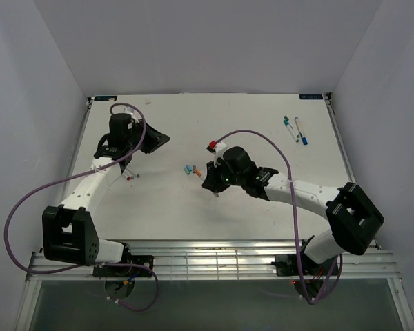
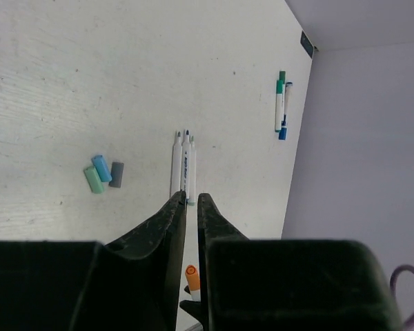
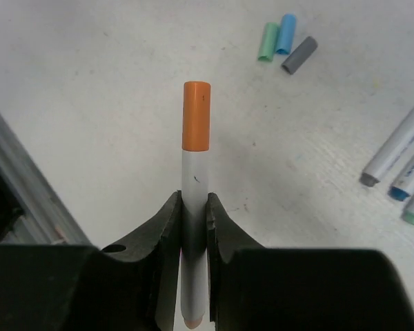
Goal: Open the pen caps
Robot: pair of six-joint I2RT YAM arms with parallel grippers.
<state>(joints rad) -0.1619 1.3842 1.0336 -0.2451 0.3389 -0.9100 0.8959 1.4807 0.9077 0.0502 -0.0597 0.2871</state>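
My right gripper (image 3: pixel 193 200) (image 1: pixel 210 178) is shut on a white pen whose orange cap (image 3: pixel 196 116) (image 1: pixel 198 172) is still on and points away from the wrist. Three loose pen caps, green (image 3: pixel 267 41), blue (image 3: pixel 286 34) and grey (image 3: pixel 299 55), lie together on the table (image 1: pixel 188 168). Three uncapped pens (image 2: pixel 184 165) (image 3: pixel 400 162) lie side by side near them. My left gripper (image 2: pixel 191 198) (image 1: pixel 164 140) hangs high over the table with a narrow gap between its fingers and nothing in it. The orange cap (image 2: pixel 192 277) shows through that gap.
Two capped pens (image 1: pixel 294 129) (image 2: pixel 281 103), teal and blue, lie near the back right corner. A metal rail (image 1: pixel 214 258) (image 3: pixel 21 179) runs along the near edge. Light grey walls close in the table on three sides. A purple cable (image 1: pixel 262 134) loops over the right arm.
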